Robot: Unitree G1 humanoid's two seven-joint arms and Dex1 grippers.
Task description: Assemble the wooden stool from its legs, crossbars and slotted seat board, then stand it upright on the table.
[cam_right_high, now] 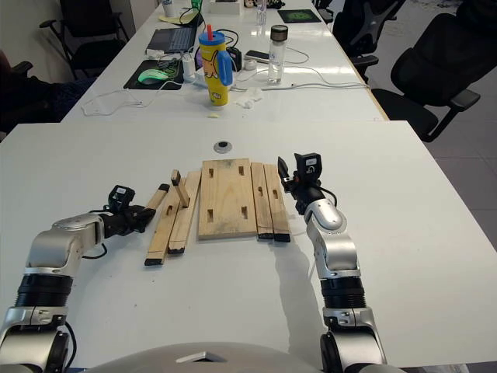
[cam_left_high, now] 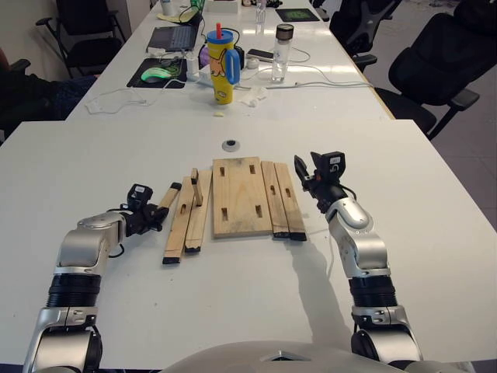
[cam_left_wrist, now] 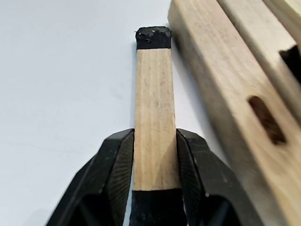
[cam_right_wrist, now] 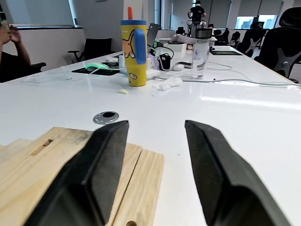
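Seat board: one slotted seat board lies flat in the middle of the white table, and I count four slots cut through it.
Legs, right side: two legs lie side by side against the board's right edge, parallel to it.
Legs, left side: two more long legs lie side by side just left of the board, which makes four legs in all.
Crossbars: two short ones. One crossbar stands upright in a slot of the inner left-hand leg.
Held crossbar: the other crossbar is just beside the outermost left leg, its black-capped end pointing away from the robot. I can't tell whether it touches the tabletop.
Left gripper: the left gripper has both fingers pressed against the sides of that held crossbar, gripping it near its nearer end.
Right gripper: the right gripper hangs over the far end of the right-hand legs, its fingers part open with nothing between them.
Round grommet: one grommet is set in the table beyond the board.
Next table: one yellow cup, one clear bottle and one laptop.
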